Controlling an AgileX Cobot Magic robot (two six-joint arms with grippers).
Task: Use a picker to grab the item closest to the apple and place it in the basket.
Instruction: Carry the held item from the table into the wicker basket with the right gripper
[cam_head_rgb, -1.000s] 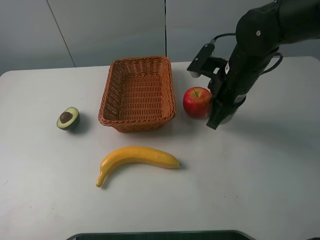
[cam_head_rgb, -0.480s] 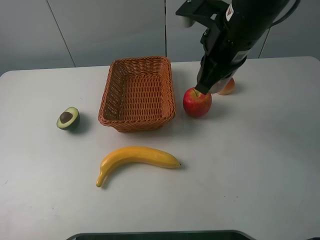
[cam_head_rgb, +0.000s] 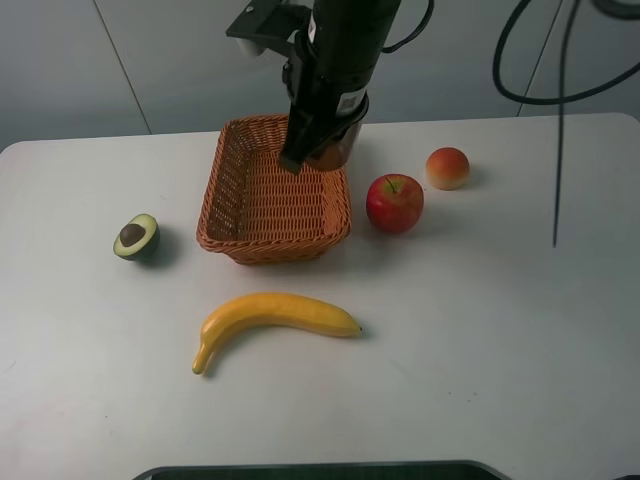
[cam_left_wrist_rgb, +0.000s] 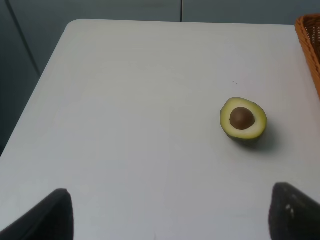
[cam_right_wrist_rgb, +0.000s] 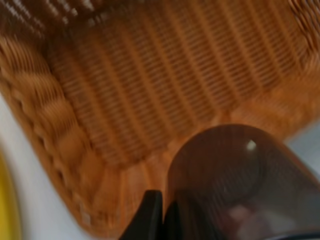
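The red apple (cam_head_rgb: 394, 203) sits right of the wicker basket (cam_head_rgb: 215, 190). A small orange-pink peach (cam_head_rgb: 447, 167) lies on the table just beyond the apple, the closest item to it. My right gripper (cam_head_rgb: 318, 150) hangs over the basket's far right corner, shut on a dark translucent cup. The basket's weave (cam_right_wrist_rgb: 65, 135) fills the right wrist view and shows through the cup. My left gripper (cam_left_wrist_rgb: 167, 215) is open above bare table, with the avocado half (cam_left_wrist_rgb: 243, 120) ahead of it.
A yellow banana (cam_head_rgb: 275, 316) lies in front of the basket. The avocado half (cam_head_rgb: 136, 236) is left of it. The basket's edge (cam_left_wrist_rgb: 310, 40) shows at the side of the left wrist view. A black cable (cam_head_rgb: 556, 120) hangs at the right.
My right arm rose from beside the apple and swung left to above the basket. The peach, hidden behind the arm before, now shows on the table.
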